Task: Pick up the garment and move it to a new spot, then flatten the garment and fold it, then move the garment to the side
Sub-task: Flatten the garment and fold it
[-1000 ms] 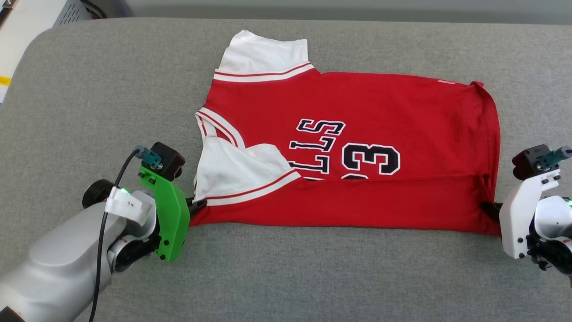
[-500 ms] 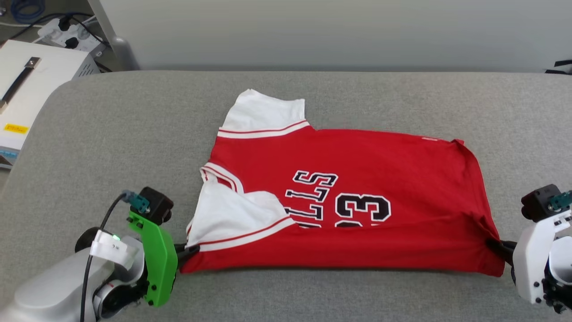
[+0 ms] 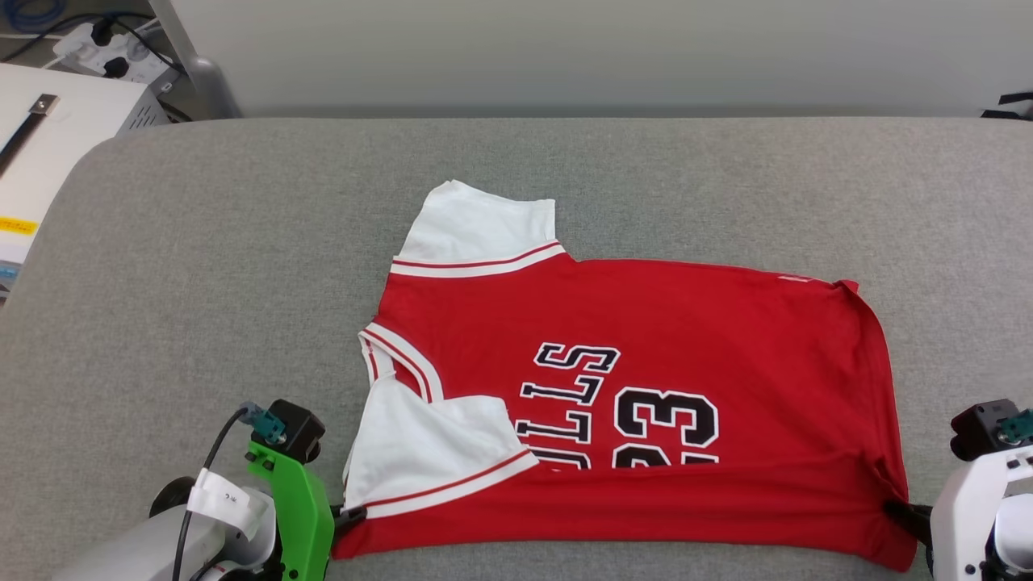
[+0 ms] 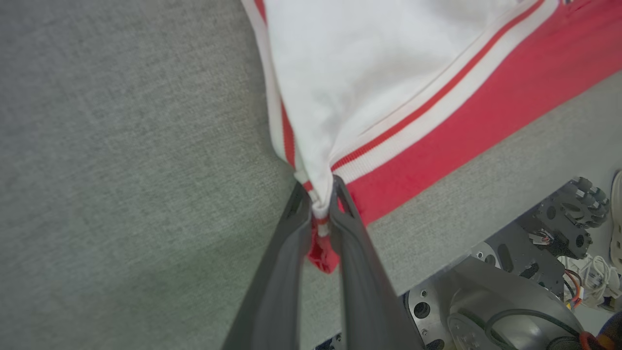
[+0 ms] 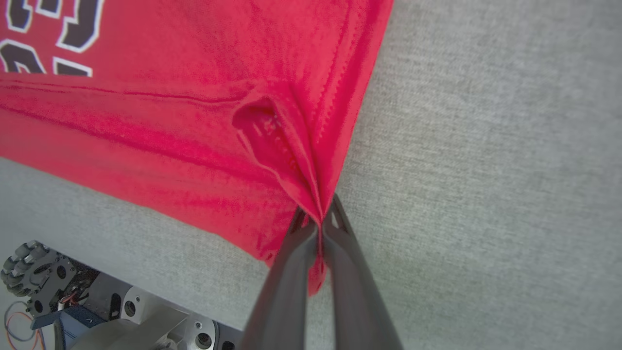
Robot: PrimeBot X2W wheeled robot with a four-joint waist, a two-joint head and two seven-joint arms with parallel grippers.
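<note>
In the head view the shirt [image 3: 646, 323] lies flat and front up on the grey table [image 3: 202, 282], in the table's near middle. Its collar points to the table's left end and its hem to the right end, so "LLS" and "23" read sideways. A red band of cloth is folded over along the side nearest the table's near edge, covering the lower parts of the print. One white sleeve spreads toward the table's far side and the other lies folded onto the chest. The left gripper [image 3: 351, 514] meets the shirt's near collar-end corner, and the right gripper [image 3: 900, 511] meets its near hem-end corner. A white box [image 3: 48, 153] stands past the table's far left corner. In the left wrist view the dark fingers [image 4: 282, 272] are pressed together on the corner where white sleeve, striped trim and red cloth meet. A red tip of cloth pokes out between them, close to the table's near edge. In the right wrist view the fingers [image 5: 286, 291] pinch the hem corner, and pleats of red cloth run into their tips. A wheel [image 5: 24, 274] shows beyond the table's near edge.
</note>
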